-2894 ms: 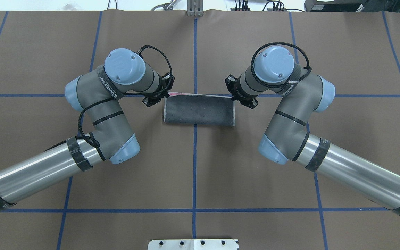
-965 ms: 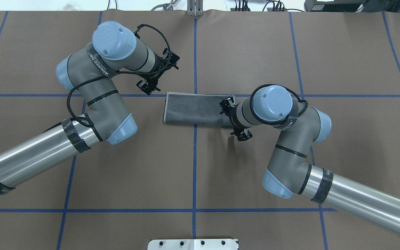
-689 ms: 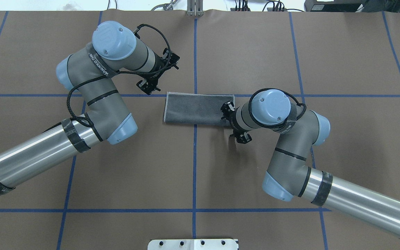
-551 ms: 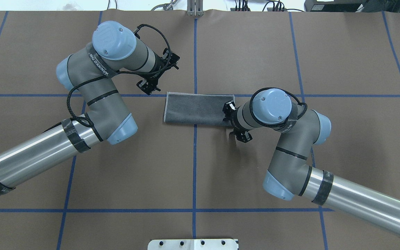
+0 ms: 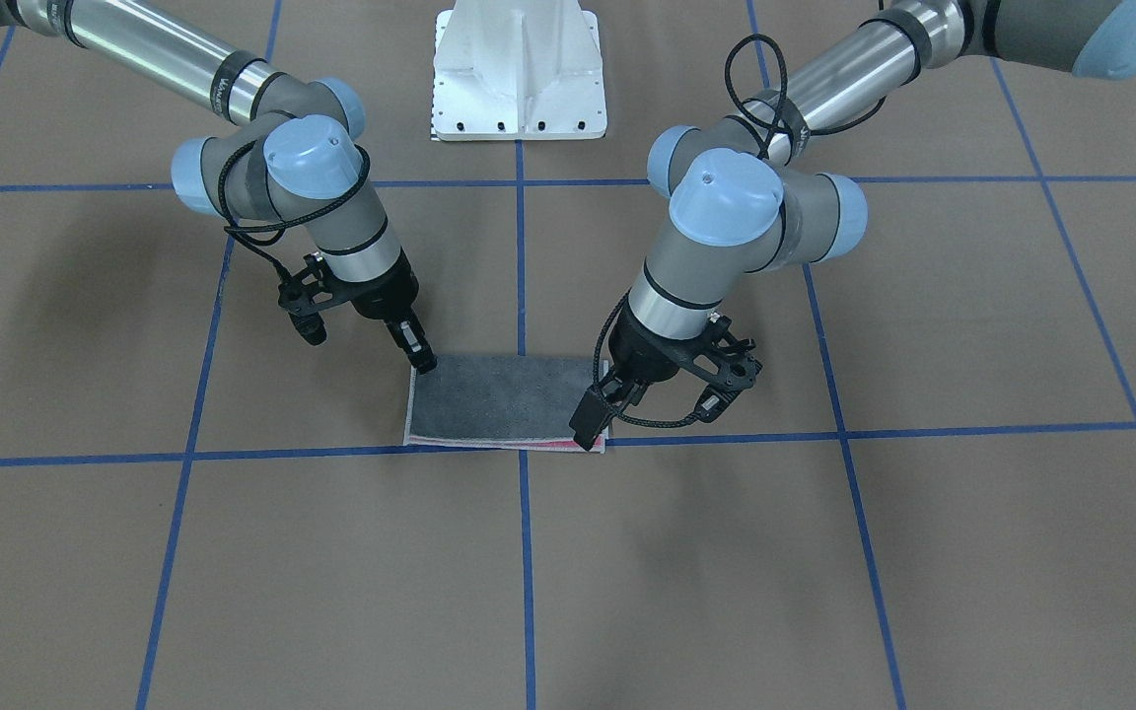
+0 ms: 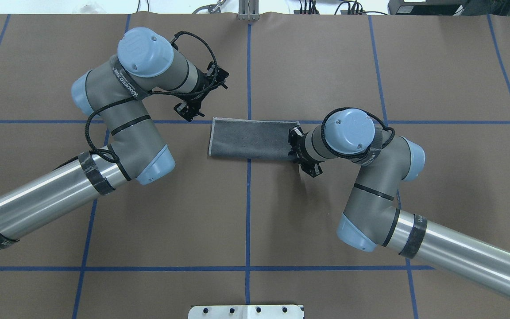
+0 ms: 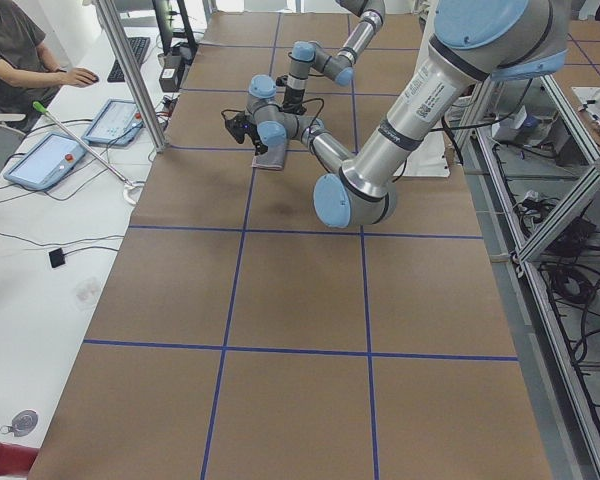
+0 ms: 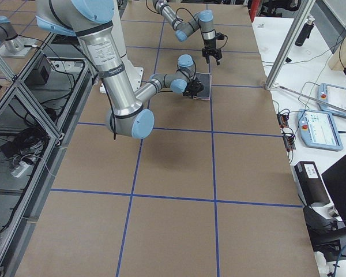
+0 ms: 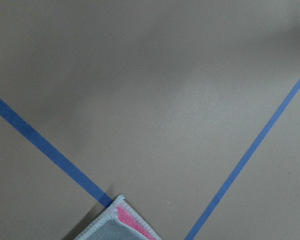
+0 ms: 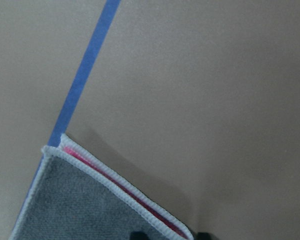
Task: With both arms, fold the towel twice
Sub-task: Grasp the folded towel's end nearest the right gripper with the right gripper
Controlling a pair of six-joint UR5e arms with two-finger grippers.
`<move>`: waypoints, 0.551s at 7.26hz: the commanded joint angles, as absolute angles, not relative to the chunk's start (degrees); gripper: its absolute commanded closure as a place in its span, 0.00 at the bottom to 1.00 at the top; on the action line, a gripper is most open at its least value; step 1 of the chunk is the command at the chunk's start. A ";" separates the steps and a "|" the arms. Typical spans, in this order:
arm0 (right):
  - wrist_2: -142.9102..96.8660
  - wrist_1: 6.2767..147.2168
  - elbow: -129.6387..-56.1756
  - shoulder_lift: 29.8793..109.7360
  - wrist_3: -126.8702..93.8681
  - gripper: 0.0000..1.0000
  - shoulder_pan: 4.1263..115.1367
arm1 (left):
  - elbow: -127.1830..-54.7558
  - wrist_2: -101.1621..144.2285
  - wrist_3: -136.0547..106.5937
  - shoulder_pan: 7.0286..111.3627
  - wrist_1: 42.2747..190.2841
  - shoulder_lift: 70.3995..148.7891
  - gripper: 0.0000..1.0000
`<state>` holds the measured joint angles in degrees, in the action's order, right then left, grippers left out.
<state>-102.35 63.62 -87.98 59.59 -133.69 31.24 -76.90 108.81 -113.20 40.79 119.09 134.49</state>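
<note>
With the folded towel (image 6: 250,139) mid-frame on the table (image 6: 326,66), the right pincer (image 5: 422,361), spread at its corner, might catch only 1 of 2 layers; the left pincer (image 5: 588,426) is open.

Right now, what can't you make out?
Right gripper: whether it grips the towel. Its wrist hides it overhead, and the frame edge cuts it off in the right wrist view.
Side views: towel edges too small.
</note>
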 commanded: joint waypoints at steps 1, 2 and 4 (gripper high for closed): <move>-102.30 63.46 -88.24 59.68 -133.68 1.00 31.20 | -76.90 108.81 -113.20 40.78 119.09 134.38 0.00; -102.30 63.46 -88.68 59.85 -133.51 1.00 31.20 | -76.90 108.81 -113.20 40.87 119.09 134.38 0.00; -102.74 65.72 -94.35 61.68 -133.68 1.00 29.72 | -77.52 108.90 -113.38 40.87 119.09 134.30 0.00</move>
